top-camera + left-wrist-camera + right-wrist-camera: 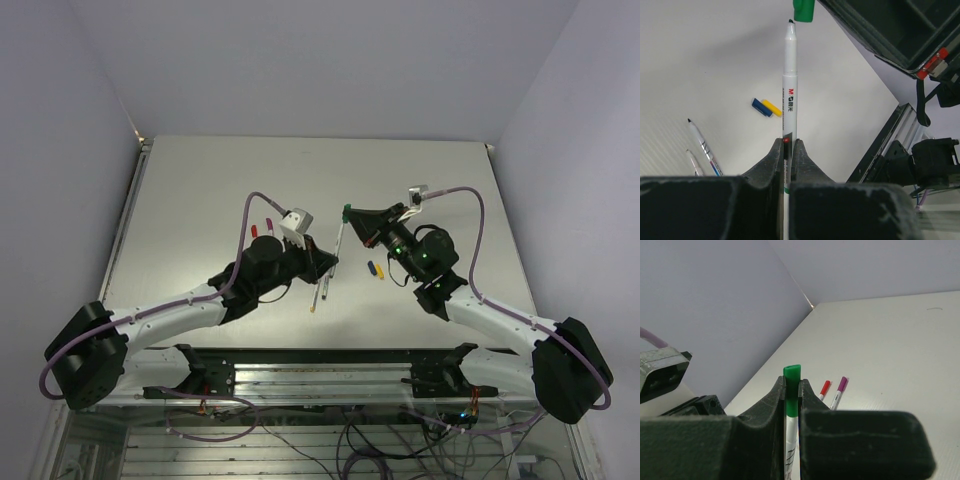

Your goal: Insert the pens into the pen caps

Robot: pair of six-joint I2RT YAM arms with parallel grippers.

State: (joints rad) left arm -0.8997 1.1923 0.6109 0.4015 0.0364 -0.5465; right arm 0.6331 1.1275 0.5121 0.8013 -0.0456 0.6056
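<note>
Over the middle of the table (200, 180) the two arms meet above the surface. I have open room here: the grey top stretches on behind them up to the far edge, and the walls stand well away at the back and at both sides. In the left wrist view a table edge with a metal rail (890, 132) runs on the right, well apart from the work.

The left gripper (785, 142) is closed narrowly on a pen (790, 75), which stands out straight from its fingers. The dark tip is just at the mouth of the green cap (804, 10), a little to one side and not inside; if they touch, I cannot tell. The right gripper (792, 385) pinches this cap tightly.

On the barrel I read "M&G", then two Chinese characters. The smaller print I cannot read.

On the table lie the blue cap (761, 106) touching the yellow cap (772, 108), two loose pens (702, 145) further left, and a red-ended pen (824, 388) just beside a magenta-ended pen (840, 386).
</note>
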